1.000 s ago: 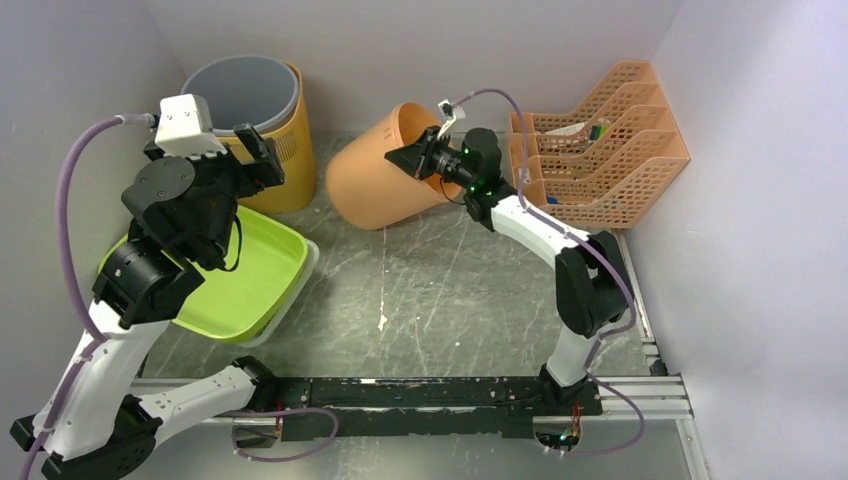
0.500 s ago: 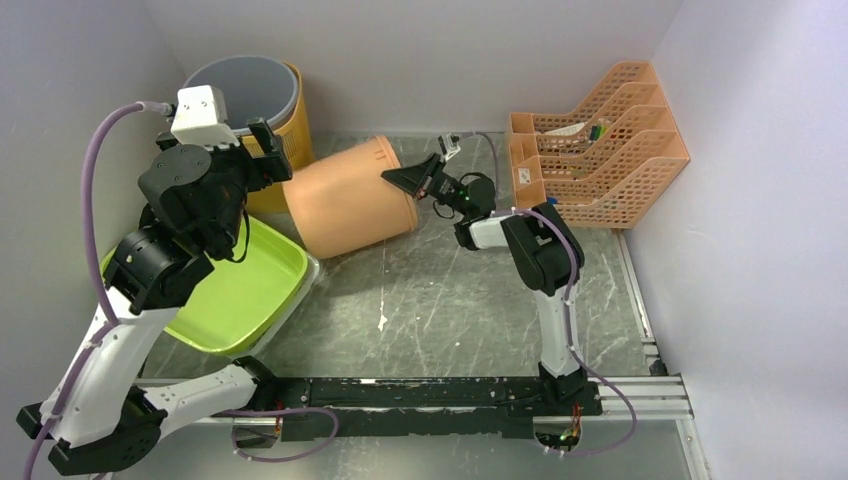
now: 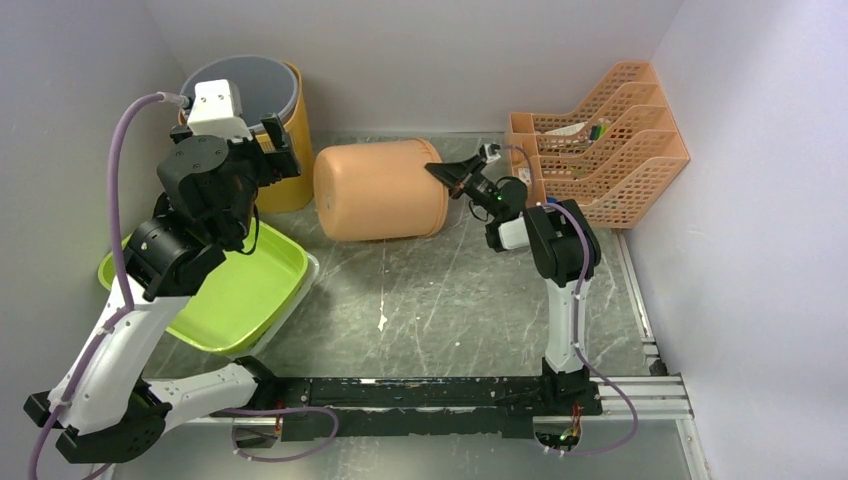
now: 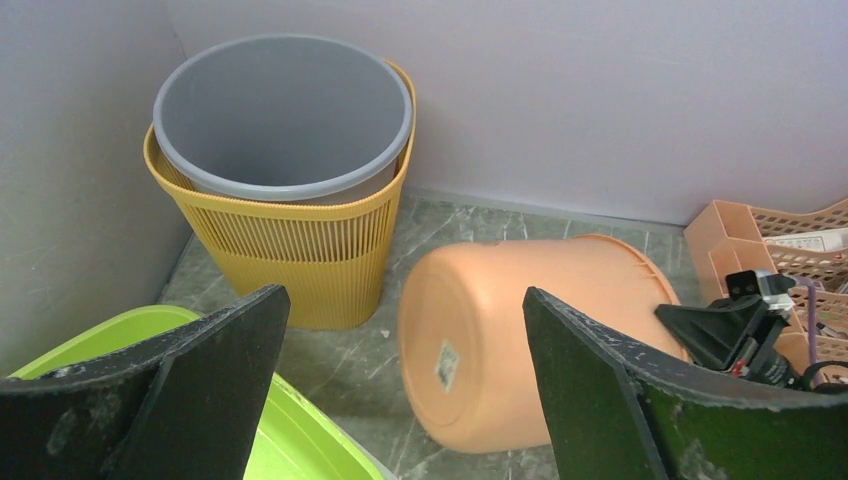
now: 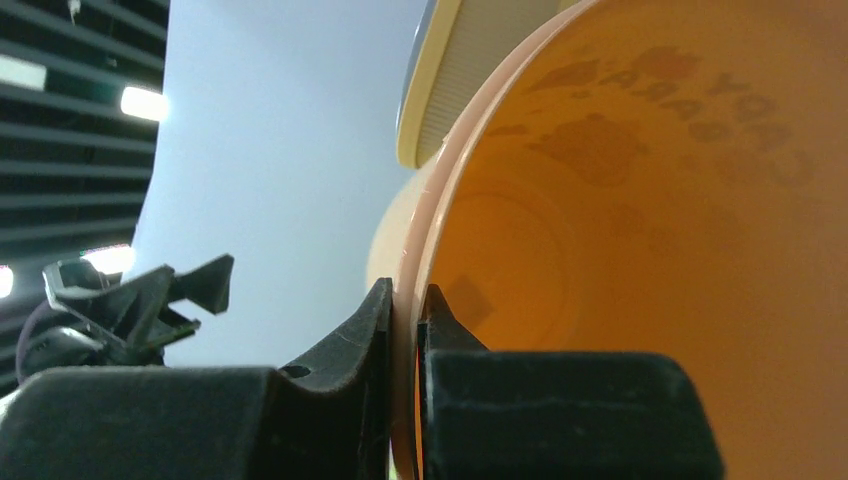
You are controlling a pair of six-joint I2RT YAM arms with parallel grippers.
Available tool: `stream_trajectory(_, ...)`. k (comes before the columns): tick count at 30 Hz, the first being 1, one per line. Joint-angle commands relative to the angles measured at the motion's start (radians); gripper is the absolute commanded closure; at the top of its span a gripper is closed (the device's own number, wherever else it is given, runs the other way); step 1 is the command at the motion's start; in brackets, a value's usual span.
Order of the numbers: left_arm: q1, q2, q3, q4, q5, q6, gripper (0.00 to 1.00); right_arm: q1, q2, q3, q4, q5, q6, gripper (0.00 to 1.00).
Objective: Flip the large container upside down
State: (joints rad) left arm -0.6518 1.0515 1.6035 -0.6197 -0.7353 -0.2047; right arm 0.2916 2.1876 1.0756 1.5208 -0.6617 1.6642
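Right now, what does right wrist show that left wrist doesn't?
Only right wrist: the right jaws shut on the rim of the orange container, one inside and one outside, plus its interior. Only left wrist: the container lying on its side, its closed base with a sticker, the green tub, the file rack, and the left jaws open and empty. Both: the orange container itself, not yet upside down.

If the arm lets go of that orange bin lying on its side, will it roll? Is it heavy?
Likely to roll: the bin is round and lies on its side, curving because it tapers. Probably light: the jaws hold it by one pinch on its thin rim, which may flex.
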Motion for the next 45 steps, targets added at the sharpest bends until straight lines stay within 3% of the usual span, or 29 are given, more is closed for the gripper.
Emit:
stream_trajectory(1,0.002,0.008,0.028,-0.001,-0.007,0.018,0.01,-0.077,0.104,-0.108,0.302,-0.082,0.018,1.00)
stream_trajectory(19,0.001,0.019,-0.035,0.024,-0.005,0.007,0.01,-0.242,0.197,-0.137,0.298,-0.155,-0.010,0.82)
stream_trajectory(22,0.001,0.018,-0.051,0.034,-0.006,0.007,0.01,-0.251,0.207,-0.133,0.297,-0.165,-0.015,0.74)
stream_trajectory(35,0.002,0.041,-0.114,0.079,0.006,0.007,0.01,-0.276,0.194,-0.184,0.218,-0.185,-0.099,0.66)
stream_trajectory(43,0.002,0.057,-0.129,0.092,0.022,0.002,0.01,-0.278,0.114,-0.240,0.044,-0.185,-0.247,0.65)
stream_trajectory(45,0.002,0.059,-0.131,0.093,0.023,0.001,0.01,-0.278,0.084,-0.251,-0.026,-0.177,-0.298,0.58)
